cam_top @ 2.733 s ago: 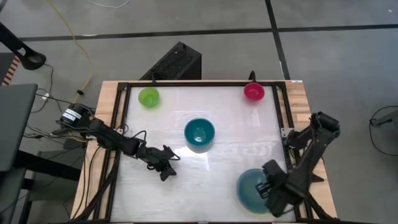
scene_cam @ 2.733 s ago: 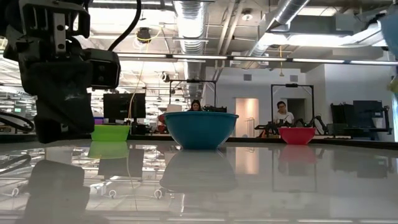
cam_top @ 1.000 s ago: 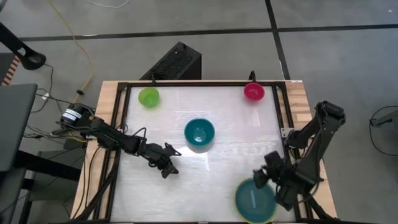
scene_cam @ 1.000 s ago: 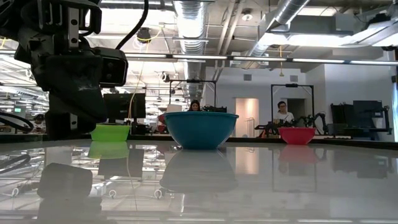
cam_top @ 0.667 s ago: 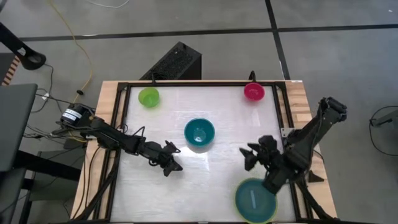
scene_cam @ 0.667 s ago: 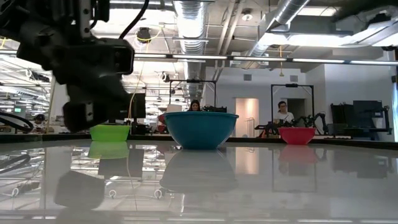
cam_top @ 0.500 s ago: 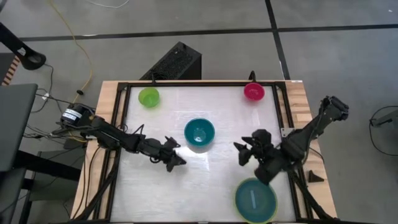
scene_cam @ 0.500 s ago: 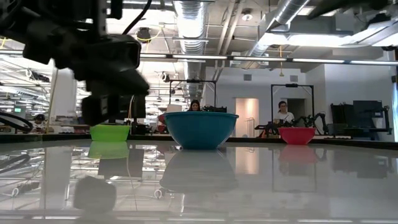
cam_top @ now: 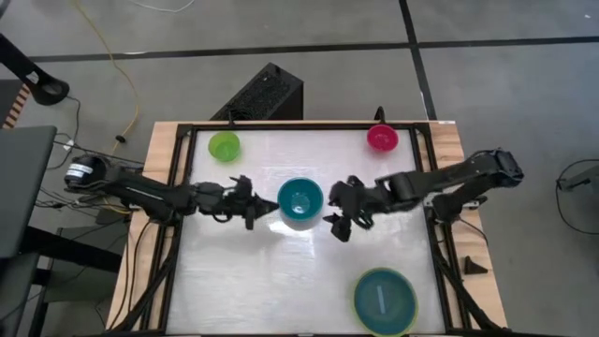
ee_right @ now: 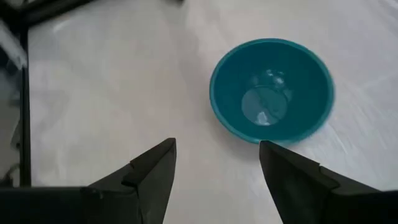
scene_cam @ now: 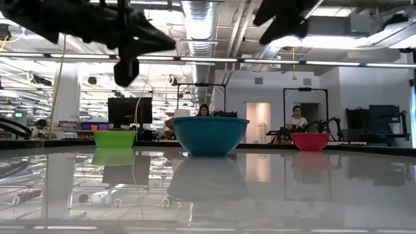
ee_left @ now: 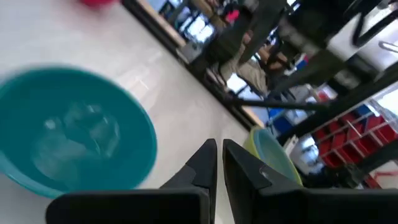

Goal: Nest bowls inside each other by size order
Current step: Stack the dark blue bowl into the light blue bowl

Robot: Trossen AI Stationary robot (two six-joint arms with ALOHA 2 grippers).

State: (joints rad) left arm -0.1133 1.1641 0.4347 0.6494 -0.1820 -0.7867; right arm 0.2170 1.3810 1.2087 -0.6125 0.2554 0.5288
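- Teal bowl (cam_top: 300, 200) sits upright near the middle of the white worktop (cam_top: 281, 281), empty, held by neither arm.
- Left gripper (cam_top: 255, 213) hangs above the worktop just left of the teal bowl; in the left wrist view its fingers (ee_left: 205, 163) are nearly together with only a thin slit between them, holding nothing.
- Right gripper (cam_top: 339, 225) hangs just right of the teal bowl; in the right wrist view its fingers (ee_right: 155, 165) are spread wide, empty, with the bowl ahead of them.
- Light blue bowl (cam_top: 384, 301) rests nested inside the olive-green bowl (cam_top: 409, 321) at the near right edge of the worktop.
- Lime green bowl (cam_top: 224, 146) stands at the far left corner.
- Magenta-pink bowl (cam_top: 382, 139) stands at the far right corner, well apart from the others.
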